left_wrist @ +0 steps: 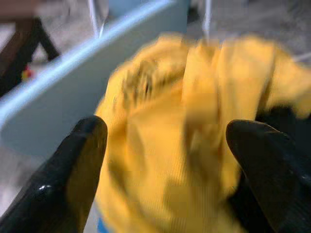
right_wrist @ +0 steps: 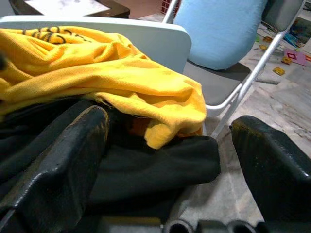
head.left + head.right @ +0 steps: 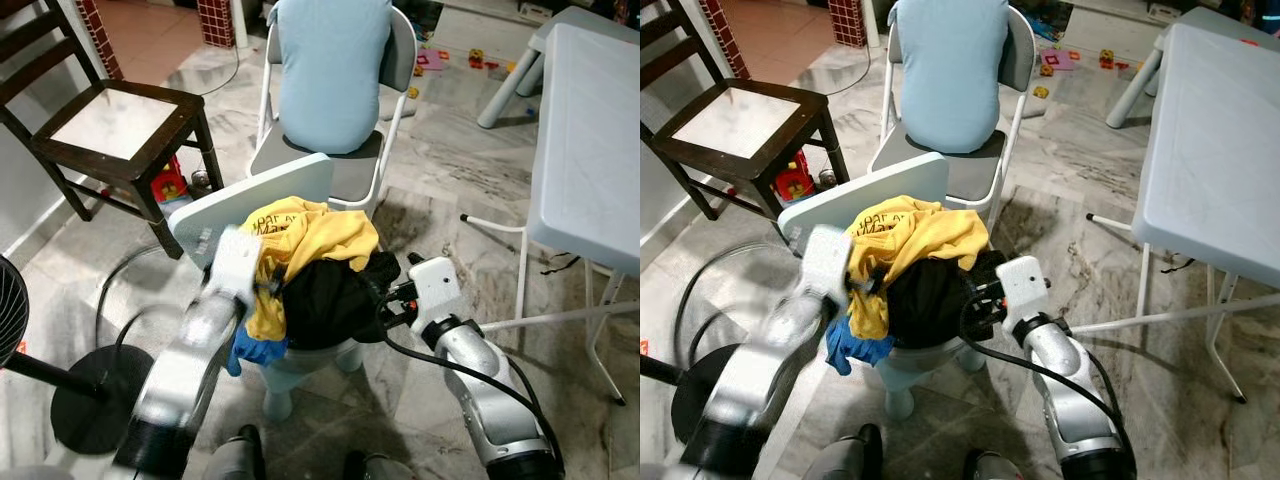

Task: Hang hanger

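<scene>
Off to the robot's right stands a big pale grey plastic folding surface (image 3: 590, 130) with thin white legs. Straight ahead is a grey metal folding chair (image 3: 340, 172) with a light blue soft cushion (image 3: 332, 70) on it. To the left is a dark brown wooden chair (image 3: 120, 125) with a white seat.

Right in front of the robot is a small pale blue plastic chair (image 3: 255, 200), and it holds a heap of clothes. A yellow cotton shirt (image 3: 305, 240) lies on top, a black soft garment (image 3: 330, 300) is under it, and a bit of blue cloth (image 3: 255, 350) hangs down at the left.

The left tool (image 1: 165, 160) is spread wide, right up against the yellow shirt. The right tool (image 2: 170, 165) is spread wide too, low beside the black garment.

I cannot see a hanger; it may be buried in the heap. The clothes look soft, light and floppy, so they will sag and slip. A hanger would be stiff and light, best held by its neck or a shoulder bar.
</scene>
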Robot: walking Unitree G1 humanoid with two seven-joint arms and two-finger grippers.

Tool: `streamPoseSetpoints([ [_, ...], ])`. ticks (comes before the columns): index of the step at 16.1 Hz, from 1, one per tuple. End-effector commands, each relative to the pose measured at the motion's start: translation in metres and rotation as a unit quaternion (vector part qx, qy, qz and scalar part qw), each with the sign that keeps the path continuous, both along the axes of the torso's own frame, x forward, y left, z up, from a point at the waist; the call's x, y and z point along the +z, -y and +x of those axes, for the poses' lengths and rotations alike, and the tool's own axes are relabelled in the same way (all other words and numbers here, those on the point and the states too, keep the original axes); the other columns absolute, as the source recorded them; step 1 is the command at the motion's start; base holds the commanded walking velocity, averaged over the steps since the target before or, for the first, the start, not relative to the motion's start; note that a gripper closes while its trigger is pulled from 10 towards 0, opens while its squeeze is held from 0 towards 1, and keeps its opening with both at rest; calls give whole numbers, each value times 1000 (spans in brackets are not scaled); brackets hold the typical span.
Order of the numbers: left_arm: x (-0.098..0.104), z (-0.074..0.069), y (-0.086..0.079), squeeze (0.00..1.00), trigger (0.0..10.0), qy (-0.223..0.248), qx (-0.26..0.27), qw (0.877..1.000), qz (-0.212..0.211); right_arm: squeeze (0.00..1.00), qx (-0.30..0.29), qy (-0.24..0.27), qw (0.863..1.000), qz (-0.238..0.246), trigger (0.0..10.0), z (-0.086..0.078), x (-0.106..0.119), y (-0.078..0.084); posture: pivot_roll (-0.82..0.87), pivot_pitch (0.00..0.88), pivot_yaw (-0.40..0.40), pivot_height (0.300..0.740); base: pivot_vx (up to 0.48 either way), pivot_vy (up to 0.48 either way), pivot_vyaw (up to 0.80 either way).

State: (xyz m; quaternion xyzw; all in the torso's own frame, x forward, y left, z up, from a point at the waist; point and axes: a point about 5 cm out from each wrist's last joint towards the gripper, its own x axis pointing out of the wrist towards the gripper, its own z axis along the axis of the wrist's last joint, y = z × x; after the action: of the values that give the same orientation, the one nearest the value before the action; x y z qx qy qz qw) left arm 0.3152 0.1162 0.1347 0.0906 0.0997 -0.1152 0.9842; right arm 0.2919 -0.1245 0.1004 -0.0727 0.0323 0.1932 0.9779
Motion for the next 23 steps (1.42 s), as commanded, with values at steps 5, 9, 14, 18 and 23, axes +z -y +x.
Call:
streamPoseSetpoints([
  [5,-16,-3,15,0,4431,-27,-31,999,-5,0,28,0,1000,-8,10000,0,-5,-11,-6,211,-64,740,0,0,0],
  [9,-33,-12,8,0,0,-64,-11,997,-29,0,1,-47,997,54,10000,6,-9,-1,-8,211,-72,740,0,0,0],
  [14,-36,-14,2,0,0,-75,11,996,-47,0,22,-19,999,37,10000,19,11,4,-13,213,-73,740,0,0,0],
  [18,-13,-14,6,0,0,-20,36,985,-169,0,48,-21,998,44,10000,10,25,-6,-3,219,-79,740,0,0,0],
  [23,-8,-14,11,0,0,-20,31,977,-209,0,54,-26,998,25,10000,2,23,-3,-3,223,-73,740,0,0,0],
])
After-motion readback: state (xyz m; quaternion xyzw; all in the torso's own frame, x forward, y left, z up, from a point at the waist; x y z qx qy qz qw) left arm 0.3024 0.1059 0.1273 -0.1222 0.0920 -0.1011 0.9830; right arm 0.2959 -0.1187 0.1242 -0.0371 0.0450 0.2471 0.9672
